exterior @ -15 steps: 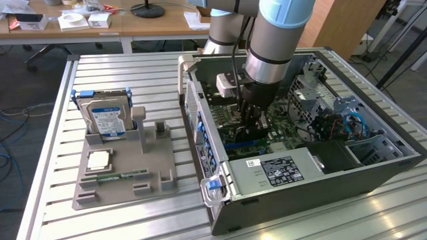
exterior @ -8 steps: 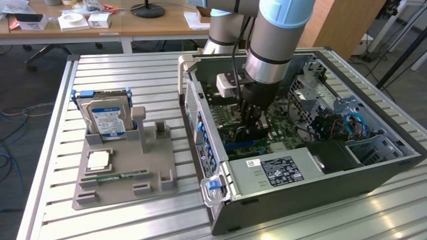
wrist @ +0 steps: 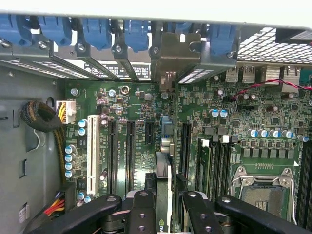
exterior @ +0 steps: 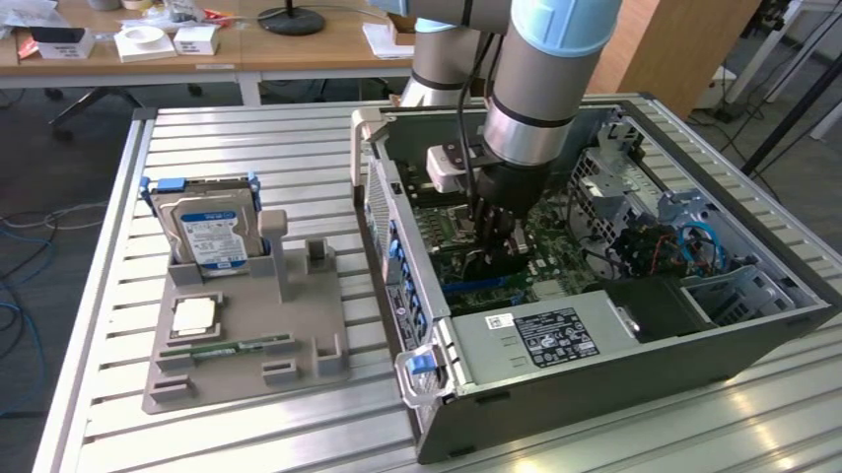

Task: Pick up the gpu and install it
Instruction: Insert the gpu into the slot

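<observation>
Gripper is lowered inside open computer case, above motherboard. Fingers are closed on gpu, held edge-on between them. Card is seen standing upright over motherboard slots, directly below gripper, its pale end bracket reaching case's rear slot wall. On bench, beside case, grey holder is seen near bench's edge at exterior view's left, carrying hard drive upright and memory stick flat.
</observation>
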### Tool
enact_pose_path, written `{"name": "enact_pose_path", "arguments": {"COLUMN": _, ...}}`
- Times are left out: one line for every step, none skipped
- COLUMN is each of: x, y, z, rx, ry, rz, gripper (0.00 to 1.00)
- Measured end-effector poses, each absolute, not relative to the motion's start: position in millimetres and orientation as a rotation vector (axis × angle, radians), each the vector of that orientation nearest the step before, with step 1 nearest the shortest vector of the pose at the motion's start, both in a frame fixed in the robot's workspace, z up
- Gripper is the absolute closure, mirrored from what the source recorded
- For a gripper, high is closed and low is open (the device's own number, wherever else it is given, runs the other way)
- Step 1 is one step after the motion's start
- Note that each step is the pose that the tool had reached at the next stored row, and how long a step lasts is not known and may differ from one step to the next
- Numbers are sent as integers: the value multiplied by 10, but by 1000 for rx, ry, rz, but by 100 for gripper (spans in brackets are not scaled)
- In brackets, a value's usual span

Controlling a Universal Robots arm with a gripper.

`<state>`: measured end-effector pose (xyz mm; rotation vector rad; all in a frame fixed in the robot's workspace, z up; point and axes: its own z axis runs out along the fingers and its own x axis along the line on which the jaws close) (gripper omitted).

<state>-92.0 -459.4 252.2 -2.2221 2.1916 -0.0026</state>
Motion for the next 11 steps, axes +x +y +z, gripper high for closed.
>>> {"name": "enact_pose_path", "arguments": {"x": -920, "y": -4594, "z": 2522, "rx": -2222, "ry": 2192, "rz": -3, "gripper": 74}}
{"name": "enact_pose_path", "arguments": {"x": -920, "y": -4594, "z": 2521, "rx": -2222, "ry": 2192, "rz": -3, "gripper": 74}}
{"name": "enact_pose_path", "arguments": {"x": -920, "y": -4594, "z": 2519, "rx": -2222, "ry": 2192, "rz": -3, "gripper": 74}}
{"name": "enact_pose_path", "arguments": {"x": -920, "y": -4594, "z": 2515, "rx": -2222, "ry": 2191, "rz": -2, "gripper": 74}}
{"name": "enact_pose_path", "arguments": {"x": -920, "y": -4594, "z": 2514, "rx": -2222, "ry": 2192, "rz": -3, "gripper": 74}}
{"name": "enact_pose_path", "arguments": {"x": -920, "y": -4594, "z": 2514, "rx": -2222, "ry": 2192, "rz": -3, "gripper": 74}}
{"name": "enact_pose_path", "arguments": {"x": -920, "y": -4594, "z": 2513, "rx": -2222, "ry": 2192, "rz": -3, "gripper": 74}}
{"name": "enact_pose_path", "arguments": {"x": -920, "y": -4594, "z": 2513, "rx": -2222, "ry": 2192, "rz": -3, "gripper": 74}}
{"name": "enact_pose_path", "arguments": {"x": -920, "y": -4594, "z": 2513, "rx": -2222, "ry": 2192, "rz": -3, "gripper": 74}}
{"name": "enact_pose_path", "arguments": {"x": -920, "y": -4593, "z": 2509, "rx": -2222, "ry": 2191, "rz": -2, "gripper": 74}}
{"name": "enact_pose_path", "arguments": {"x": -920, "y": -4593, "z": 2504, "rx": -2222, "ry": 2191, "rz": -2, "gripper": 74}}
